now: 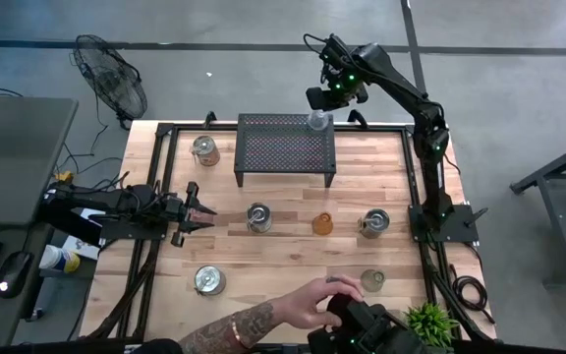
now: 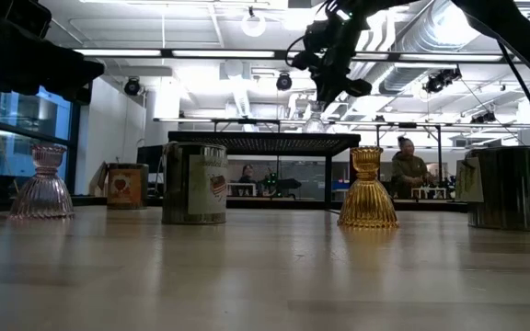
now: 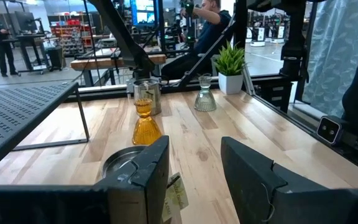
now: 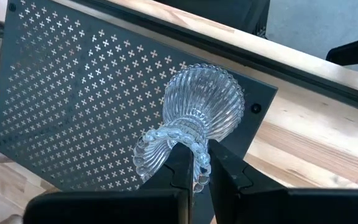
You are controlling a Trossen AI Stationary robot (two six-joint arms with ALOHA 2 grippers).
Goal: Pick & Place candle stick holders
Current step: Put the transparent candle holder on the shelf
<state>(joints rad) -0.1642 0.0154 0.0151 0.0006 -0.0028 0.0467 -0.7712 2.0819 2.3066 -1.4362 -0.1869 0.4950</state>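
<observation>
High view, landmark: black perforated stand [image 1: 285, 149] at the far middle of the table; every place below is told from it.
Left of the stand: a silvery tin holder [image 1: 204, 149] stands just beside its left end.
Left gripper: left gripper [image 1: 200, 212] hovers well above the table, nearer the camera side than the stand and off its left end, fingers spread and empty, aimed at a silvery holder [image 1: 258, 217] in front of the stand.
Near left: another silvery holder [image 1: 209, 280] sits well in front of the stand, towards its left end.
Front row: in front of the stand's right half stand the amber glass holder [image 1: 322, 223] and, further right, one more silvery holder [image 1: 374, 223].
Near right: a greenish glass holder [image 1: 372, 279] stands well in front of the stand's right end, next to a person's tattooed hand [image 1: 314, 305] reaching in from the table's near edge; a green potted plant [image 1: 430, 323] is beyond it at the corner.
Right gripper: right gripper [image 4: 194, 163] hangs over the stand's far right corner, clenched on the rim of a clear ribbed glass holder [image 4: 194, 115], which it carries tilted above the perforated top.
Contact: I cannot tell whether the glass touches the stand's top yet.
Step in hand: by my reading, placing the clear holder on the stand.
Next move: it likely calls for lowering the glass gently until its base sits flat, well inside the corner edge, then releasing it.
Risk: tilted glass near an edge may tip or roll off.
</observation>
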